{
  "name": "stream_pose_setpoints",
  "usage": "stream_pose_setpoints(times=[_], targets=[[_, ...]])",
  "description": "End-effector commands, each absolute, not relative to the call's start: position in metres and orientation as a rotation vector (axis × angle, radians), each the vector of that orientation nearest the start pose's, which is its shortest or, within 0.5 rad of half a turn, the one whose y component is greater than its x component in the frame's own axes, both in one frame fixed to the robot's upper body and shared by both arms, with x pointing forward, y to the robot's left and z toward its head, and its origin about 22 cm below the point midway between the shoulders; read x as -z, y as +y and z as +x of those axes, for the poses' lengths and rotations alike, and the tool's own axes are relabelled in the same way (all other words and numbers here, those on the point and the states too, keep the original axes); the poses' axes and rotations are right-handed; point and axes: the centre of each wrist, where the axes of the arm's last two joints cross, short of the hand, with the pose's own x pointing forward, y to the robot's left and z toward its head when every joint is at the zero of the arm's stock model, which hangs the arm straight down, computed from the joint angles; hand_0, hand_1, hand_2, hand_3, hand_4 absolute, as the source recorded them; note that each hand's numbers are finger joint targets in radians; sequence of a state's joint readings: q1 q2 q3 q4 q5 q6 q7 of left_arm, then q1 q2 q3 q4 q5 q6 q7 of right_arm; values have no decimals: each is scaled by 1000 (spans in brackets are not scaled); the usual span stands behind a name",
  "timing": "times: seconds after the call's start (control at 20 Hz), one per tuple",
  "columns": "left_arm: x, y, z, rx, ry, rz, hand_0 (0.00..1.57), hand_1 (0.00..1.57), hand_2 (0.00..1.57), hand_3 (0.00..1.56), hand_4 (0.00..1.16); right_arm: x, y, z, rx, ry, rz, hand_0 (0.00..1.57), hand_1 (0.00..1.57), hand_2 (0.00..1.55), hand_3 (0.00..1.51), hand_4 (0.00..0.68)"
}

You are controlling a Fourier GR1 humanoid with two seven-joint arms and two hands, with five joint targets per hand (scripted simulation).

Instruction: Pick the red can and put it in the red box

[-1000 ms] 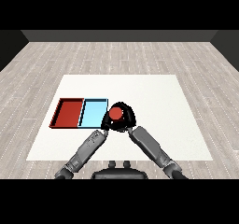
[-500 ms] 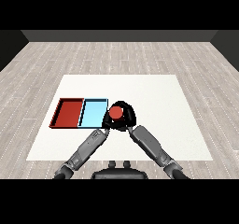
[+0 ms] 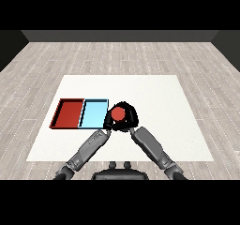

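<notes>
Hands and can moved slightly right; red can [image 3: 117, 113] inside right hand [image 3: 131, 119].

Two grey forearms, rounded and tube-like, built in segments with darker seams at the joins, paler highlights along the upper faces. Darker grey toward the elbows, nearest the white tabletop's [image 3: 154, 93] front edge. Each tipped with a black hand: left hand [image 3: 108, 123], right hand [image 3: 131, 119]. Matte black, bulky; no cables, markings visible.
</notes>
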State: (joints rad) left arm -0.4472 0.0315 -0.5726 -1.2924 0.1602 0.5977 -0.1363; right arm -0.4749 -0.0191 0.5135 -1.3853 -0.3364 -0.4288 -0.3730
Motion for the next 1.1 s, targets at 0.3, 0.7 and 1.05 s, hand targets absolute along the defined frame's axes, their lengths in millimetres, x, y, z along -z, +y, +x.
stream_pose_setpoints(times=[0.3,0.7,1.05], targets=[[-30,56,288,119,-1837,-86,1571,1571,1569,1491,1140,-66,-59,285,-80,-2007,464,0,0,0,0,0],[-29,55,273,130,-1819,-78,1571,1571,1571,1482,1152,-67,-77,286,-93,-2057,360,0,0,0,0,0],[-10,79,280,114,-1808,-88,1571,1571,1571,1490,1139,-113,-103,302,-8,-2166,284,0,0,0,0,0]])
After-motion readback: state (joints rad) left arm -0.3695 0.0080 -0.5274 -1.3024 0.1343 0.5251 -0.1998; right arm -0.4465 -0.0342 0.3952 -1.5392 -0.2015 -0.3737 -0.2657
